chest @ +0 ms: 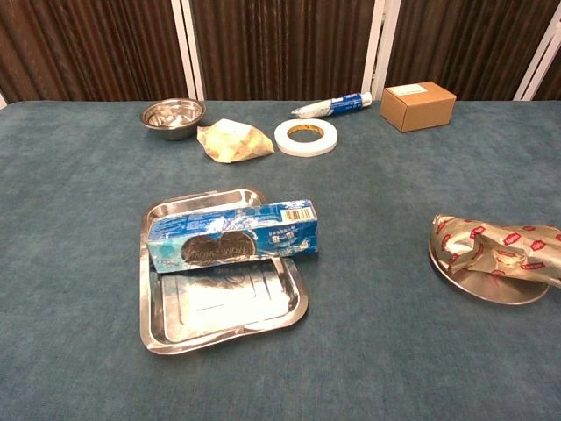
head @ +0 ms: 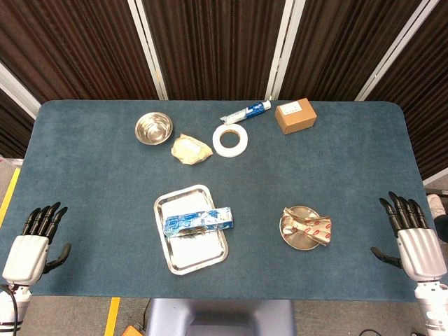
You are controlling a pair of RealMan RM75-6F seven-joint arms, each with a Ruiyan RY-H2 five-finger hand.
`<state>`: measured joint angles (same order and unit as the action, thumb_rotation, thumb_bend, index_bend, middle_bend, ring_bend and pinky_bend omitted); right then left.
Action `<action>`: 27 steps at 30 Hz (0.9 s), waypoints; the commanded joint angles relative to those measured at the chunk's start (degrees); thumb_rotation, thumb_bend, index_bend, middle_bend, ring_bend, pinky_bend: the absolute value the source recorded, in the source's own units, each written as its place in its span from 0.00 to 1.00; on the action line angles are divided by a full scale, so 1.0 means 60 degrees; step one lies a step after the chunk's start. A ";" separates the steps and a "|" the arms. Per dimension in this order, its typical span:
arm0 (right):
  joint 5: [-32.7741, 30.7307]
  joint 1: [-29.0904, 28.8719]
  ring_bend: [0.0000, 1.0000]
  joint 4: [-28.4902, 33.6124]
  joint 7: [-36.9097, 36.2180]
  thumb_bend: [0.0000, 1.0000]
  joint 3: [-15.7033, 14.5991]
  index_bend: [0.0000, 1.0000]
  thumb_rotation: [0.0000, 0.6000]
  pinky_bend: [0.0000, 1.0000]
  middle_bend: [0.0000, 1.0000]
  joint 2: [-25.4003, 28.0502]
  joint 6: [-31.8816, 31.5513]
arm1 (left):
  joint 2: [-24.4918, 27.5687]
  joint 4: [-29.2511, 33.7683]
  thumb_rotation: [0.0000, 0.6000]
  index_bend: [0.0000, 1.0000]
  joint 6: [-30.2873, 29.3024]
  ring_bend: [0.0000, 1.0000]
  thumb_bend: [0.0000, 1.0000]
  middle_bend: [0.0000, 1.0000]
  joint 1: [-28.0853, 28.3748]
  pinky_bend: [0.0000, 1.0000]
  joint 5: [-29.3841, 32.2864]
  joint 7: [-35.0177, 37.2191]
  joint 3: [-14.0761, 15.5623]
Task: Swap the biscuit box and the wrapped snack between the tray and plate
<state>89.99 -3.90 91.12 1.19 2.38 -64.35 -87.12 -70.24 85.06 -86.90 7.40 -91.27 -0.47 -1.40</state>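
Nothing swapped yet, by the look of it: the biscuit box (head: 198, 222) lies across the tray (head: 203, 255) and the wrapped snack (head: 309, 227) sits on the plate (head: 288, 238). The left robot hand (head: 33, 243) and right robot hand (head: 413, 239) hang spread and empty above the surface (head: 91, 175) edges.

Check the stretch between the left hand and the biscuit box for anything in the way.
Nothing visible blocks it. Only bare table lies between the left hand and the biscuit box on the tray. The bowl and paper wad sit farther back.
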 commanded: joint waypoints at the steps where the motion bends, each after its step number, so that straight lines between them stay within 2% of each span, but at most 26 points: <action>1: -0.0021 -0.0091 0.00 0.0036 0.0014 0.14 -0.0045 0.00 1.00 0.00 0.00 0.0053 0.0224 | -0.0085 -0.0006 1.00 0.00 -0.0055 0.00 0.38 0.00 0.0009 0.06 -0.0049 0.0252 -0.0004; 4: -0.0039 -0.0155 0.00 0.0029 -0.0138 0.14 -0.0065 0.00 1.00 0.00 0.00 0.0127 0.0381 | -0.0241 -0.0114 1.00 0.00 0.0080 0.00 0.38 0.00 0.0172 0.07 -0.0279 0.1037 0.0078; 7: 0.0069 -0.0167 0.00 0.0037 -0.0342 0.14 -0.0103 0.00 1.00 0.00 0.00 0.0190 0.0368 | -0.0533 -0.0197 1.00 0.00 0.0111 0.00 0.38 0.00 0.0536 0.08 -0.0948 0.2228 0.0188; 9: 0.0211 -0.0162 0.00 0.0018 -0.0493 0.14 -0.0170 0.00 1.00 0.00 0.00 0.0240 0.0335 | -0.0731 -0.0229 1.00 0.00 0.0268 0.00 0.38 0.00 0.0897 0.10 -0.1461 0.2562 0.0268; 13: 0.0468 -0.0147 0.00 0.0054 -0.0889 0.14 -0.0305 0.00 1.00 0.00 0.00 0.0406 0.0275 | -0.0852 0.0520 1.00 0.00 0.1151 0.00 0.37 0.00 0.1605 0.17 -0.1589 0.2218 0.0149; 19: 0.0647 -0.0024 0.00 0.0046 -0.1377 0.14 -0.0367 0.00 1.00 0.00 0.00 0.0598 -0.0037 | -0.1479 0.1417 1.00 0.00 0.2951 0.00 0.37 0.00 0.2589 0.16 -0.0964 0.1132 -0.0107; 22: 0.0566 0.0015 0.00 0.0022 -0.1628 0.14 -0.0343 0.00 1.00 0.00 0.00 0.0705 -0.0092 | -0.1918 0.1544 1.00 0.00 0.3646 0.00 0.37 0.00 0.3004 0.15 -0.0600 0.0672 -0.0256; 27: 0.0452 0.0054 0.00 -0.0024 -0.2046 0.14 -0.0299 0.00 1.00 0.00 0.00 0.0882 -0.0144 | -0.2771 0.1302 1.00 0.00 0.4271 0.00 0.37 0.00 0.3483 0.14 0.0007 -0.0039 -0.0560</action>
<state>92.90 -3.69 91.07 -10.64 0.49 -59.36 -87.82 -84.85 93.34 -62.86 26.78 -92.94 0.78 -3.67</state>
